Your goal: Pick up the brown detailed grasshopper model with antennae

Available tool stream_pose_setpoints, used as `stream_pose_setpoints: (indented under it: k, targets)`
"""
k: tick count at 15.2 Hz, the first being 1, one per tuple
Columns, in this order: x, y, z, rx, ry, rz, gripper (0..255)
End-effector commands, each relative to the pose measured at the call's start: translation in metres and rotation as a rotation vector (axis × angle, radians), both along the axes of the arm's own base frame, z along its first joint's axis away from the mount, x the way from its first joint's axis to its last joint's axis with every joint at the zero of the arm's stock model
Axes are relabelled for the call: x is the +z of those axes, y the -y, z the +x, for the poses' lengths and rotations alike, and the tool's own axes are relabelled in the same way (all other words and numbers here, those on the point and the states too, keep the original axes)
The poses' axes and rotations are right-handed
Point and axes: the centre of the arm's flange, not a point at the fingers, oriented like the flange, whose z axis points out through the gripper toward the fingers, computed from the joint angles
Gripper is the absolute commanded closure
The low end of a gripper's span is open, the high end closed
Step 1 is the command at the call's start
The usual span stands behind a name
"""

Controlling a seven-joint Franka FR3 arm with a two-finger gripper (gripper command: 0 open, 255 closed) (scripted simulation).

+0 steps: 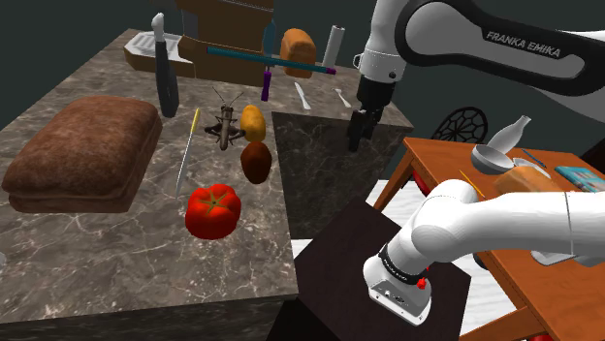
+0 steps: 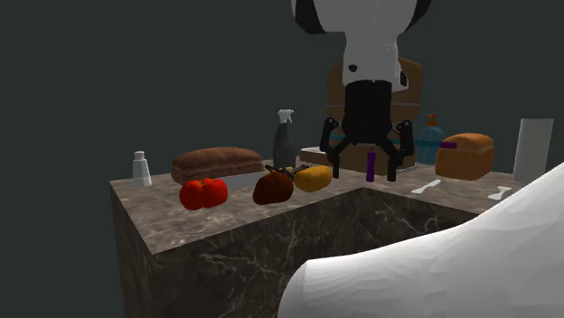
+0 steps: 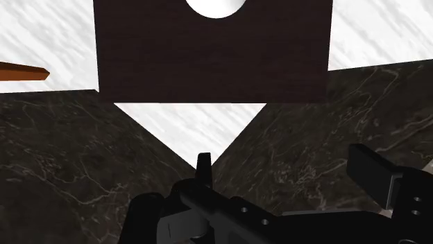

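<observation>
The brown grasshopper model (image 1: 225,122) with thin antennae lies on the marble counter (image 1: 116,262), between a thin skewer-like stick (image 1: 186,147) and an orange lump (image 1: 253,122). In the second exterior view only its dark legs (image 2: 279,169) peek out behind a brown lump (image 2: 273,188). My black gripper (image 1: 359,132) hangs well off to the shoulder view's right of the grasshopper, over the darker counter section (image 1: 330,170). Its fingers stand apart with nothing between them, which is plain in the second exterior view (image 2: 364,168) and in the wrist view (image 3: 288,173).
Near the grasshopper lie a brown lump (image 1: 256,162), a red tomato (image 1: 213,210), a big brown loaf (image 1: 82,153) and a spray bottle (image 1: 163,77). An orange loaf (image 1: 298,50) and a box sit at the back. A wooden table (image 1: 456,160) stands at the right.
</observation>
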Motion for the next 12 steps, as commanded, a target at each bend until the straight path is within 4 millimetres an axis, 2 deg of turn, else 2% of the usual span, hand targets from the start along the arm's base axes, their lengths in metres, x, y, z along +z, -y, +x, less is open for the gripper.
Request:
stream_pose_setpoints:
  k: [1, 12]
  targets:
    - [0.000, 0.000, 0.000, 0.000, 0.000, 0.000, 0]
    - [-0.017, -0.061, 0.111, -0.098, 0.124, -0.017, 0]
